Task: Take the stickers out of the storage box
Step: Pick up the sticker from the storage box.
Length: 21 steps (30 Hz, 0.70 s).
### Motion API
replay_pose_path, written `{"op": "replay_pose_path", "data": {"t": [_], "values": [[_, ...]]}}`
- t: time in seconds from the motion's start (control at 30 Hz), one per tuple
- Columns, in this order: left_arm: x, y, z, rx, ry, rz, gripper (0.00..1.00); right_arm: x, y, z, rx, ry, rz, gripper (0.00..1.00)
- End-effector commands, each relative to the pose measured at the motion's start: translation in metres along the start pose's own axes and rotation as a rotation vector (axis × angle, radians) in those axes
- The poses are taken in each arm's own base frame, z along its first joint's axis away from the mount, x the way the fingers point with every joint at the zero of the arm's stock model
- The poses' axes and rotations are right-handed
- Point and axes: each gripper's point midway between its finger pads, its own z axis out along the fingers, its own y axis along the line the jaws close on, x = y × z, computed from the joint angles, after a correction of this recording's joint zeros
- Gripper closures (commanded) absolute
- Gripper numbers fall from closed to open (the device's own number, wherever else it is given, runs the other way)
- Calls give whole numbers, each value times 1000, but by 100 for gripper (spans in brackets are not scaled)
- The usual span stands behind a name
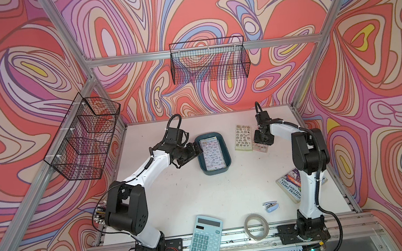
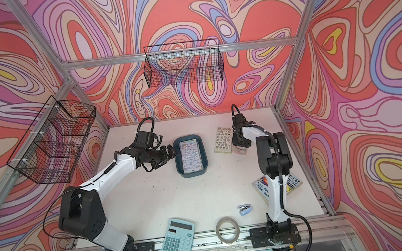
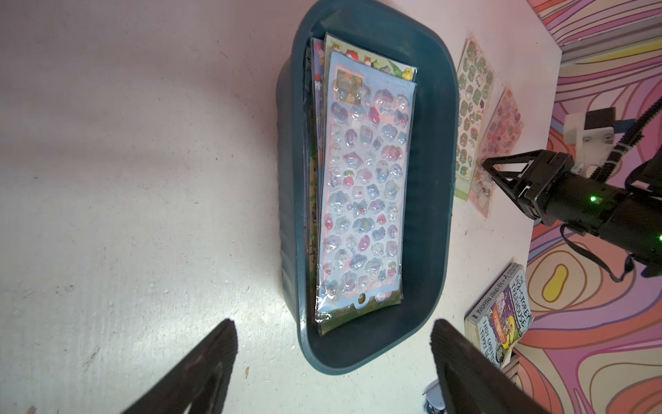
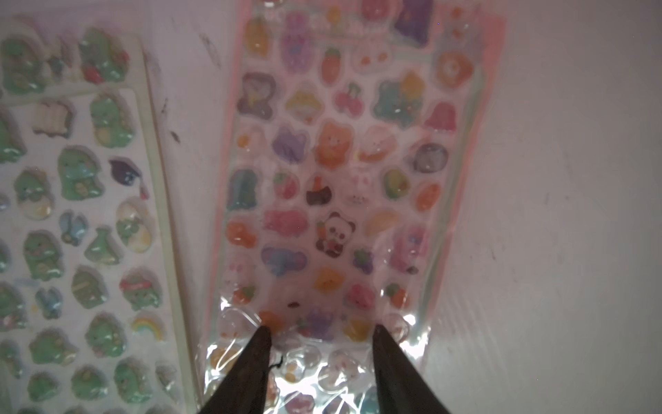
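Left wrist: stickers (image 3: 361,186), seemingly stacked, lie lengthwise in storage box (image 3: 433,107).

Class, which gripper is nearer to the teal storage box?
Left. The left gripper sits open right beside the storage box; the right gripper hovers over a pink sticker sheet, apart from it.

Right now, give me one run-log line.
left tool open, empty, beside storage box | right tool open over pink sheet on table | green sheet out beside it | stickers stacked in box
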Motion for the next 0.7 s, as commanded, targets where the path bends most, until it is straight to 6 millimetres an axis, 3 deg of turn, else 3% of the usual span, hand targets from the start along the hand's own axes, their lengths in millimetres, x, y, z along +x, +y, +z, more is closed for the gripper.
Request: {"op": "replay_pose_path", "data": {"t": [0.0, 0.2, 0.4, 0.67], "values": [[0, 0, 2, -11, 14, -7, 11, -7, -6, 10, 2, -8, 53, 51], [0, 0, 5, -9, 24, -10, 11, -10, -29, 17, 26, -6, 74, 52], [0, 0, 7, -7, 26, -14, 11, -27, -35, 16, 46, -16, -29, 55], [-2, -2, 6, -1, 17, -18, 11, -44, -34, -7, 45, -55, -51, 55]]}}
